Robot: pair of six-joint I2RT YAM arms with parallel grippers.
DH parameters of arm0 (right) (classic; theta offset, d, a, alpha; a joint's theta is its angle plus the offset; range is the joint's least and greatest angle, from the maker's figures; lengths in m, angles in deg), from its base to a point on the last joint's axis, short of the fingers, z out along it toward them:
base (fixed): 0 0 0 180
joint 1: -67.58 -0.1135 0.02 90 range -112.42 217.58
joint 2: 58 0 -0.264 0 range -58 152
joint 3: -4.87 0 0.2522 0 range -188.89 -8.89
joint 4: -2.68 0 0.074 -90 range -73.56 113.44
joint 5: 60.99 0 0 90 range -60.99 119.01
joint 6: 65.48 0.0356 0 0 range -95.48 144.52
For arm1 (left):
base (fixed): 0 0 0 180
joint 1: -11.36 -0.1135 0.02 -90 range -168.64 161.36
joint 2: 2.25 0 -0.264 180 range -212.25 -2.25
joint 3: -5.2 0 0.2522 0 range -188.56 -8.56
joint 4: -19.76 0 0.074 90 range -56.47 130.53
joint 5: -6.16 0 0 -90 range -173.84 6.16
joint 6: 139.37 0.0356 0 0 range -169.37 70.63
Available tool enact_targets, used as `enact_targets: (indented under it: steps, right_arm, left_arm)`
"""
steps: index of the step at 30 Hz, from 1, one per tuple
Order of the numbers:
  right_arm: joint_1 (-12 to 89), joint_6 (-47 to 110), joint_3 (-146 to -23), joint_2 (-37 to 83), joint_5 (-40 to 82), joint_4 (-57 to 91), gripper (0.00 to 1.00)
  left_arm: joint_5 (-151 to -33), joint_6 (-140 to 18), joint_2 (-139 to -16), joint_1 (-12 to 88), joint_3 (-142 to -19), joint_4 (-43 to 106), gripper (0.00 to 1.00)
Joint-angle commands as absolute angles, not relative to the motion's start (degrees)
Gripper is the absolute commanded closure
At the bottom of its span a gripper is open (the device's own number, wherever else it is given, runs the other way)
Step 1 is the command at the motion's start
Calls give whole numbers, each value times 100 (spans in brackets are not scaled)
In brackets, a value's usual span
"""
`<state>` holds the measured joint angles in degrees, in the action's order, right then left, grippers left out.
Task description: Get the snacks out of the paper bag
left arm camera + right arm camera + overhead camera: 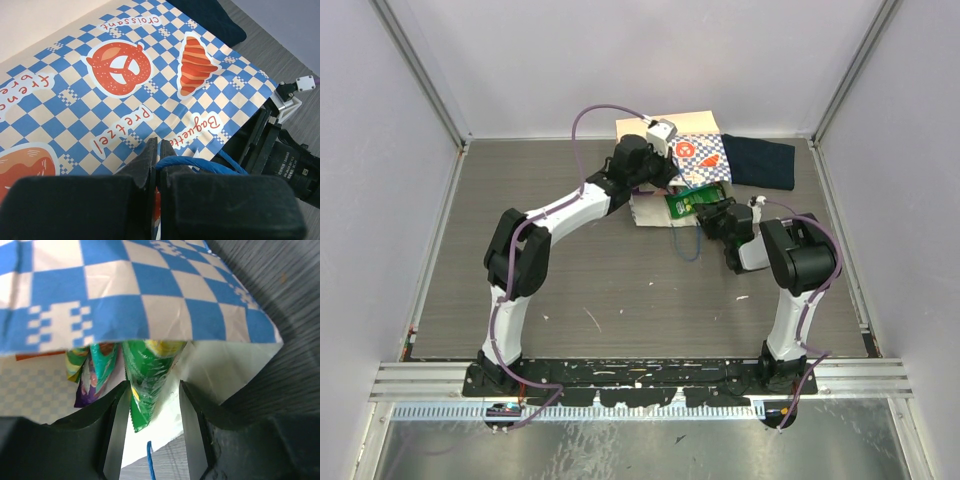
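Observation:
The paper bag lies at the back of the table, its mouth facing the arms. My left gripper is shut on the bag's blue string handle, which comes out from between its fingers over the checkered side. A green pouch sticks out of the mouth. In the right wrist view this green pouch hangs between the jaws of my right gripper, against the left finger with a gap on the right; the jaws stand open. A teal pouch and a purple pouch sit deeper under the bag's upper side.
A dark navy folded cloth lies right of the bag at the back. Grey walls with metal rails close in the table on three sides. The right arm's wrist is close beside the bag's mouth.

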<state>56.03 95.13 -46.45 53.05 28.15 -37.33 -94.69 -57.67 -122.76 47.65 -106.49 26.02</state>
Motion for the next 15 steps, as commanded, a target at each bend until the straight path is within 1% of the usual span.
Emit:
enact_targets:
  steps: [1,3,4,5,6,7,8,15]
  right_arm:
    - [5547,9514,-5081,5477,3059,-2948,51]
    - [5546,9554,-5187,5625,3064,-2982,51]
    - [5551,9582,-5213,5688,3049,-3035,53]
    - [5554,9598,-5221,5716,3049,-3111,58]
    - [5549,9583,-5222,5729,3050,-3203,80]
    - [5548,9573,-5238,5726,3059,-3198,91]
    - [5550,9557,-5258,5717,3068,-3176,98]
    - [5548,9590,-5108,5557,2879,-3302,99]
  left_arm:
    - [-9218,-5735,-11919,4674,-10614,2278,100]
    - [-9222,-5758,-11886,4676,-10299,2154,100]
    - [-9234,-5766,-11862,4672,-10138,2048,100]
    - [-9243,-5774,-11836,4677,-9978,1950,100]
    - [-9272,-5788,-11814,4673,-9859,1886,100]
    - [-9311,-5811,-11802,4677,-9740,1812,100]
    - [-9360,-5851,-11809,4673,-9626,1730,100]
    - [-9713,-6160,-12031,4677,-9243,1183,100]
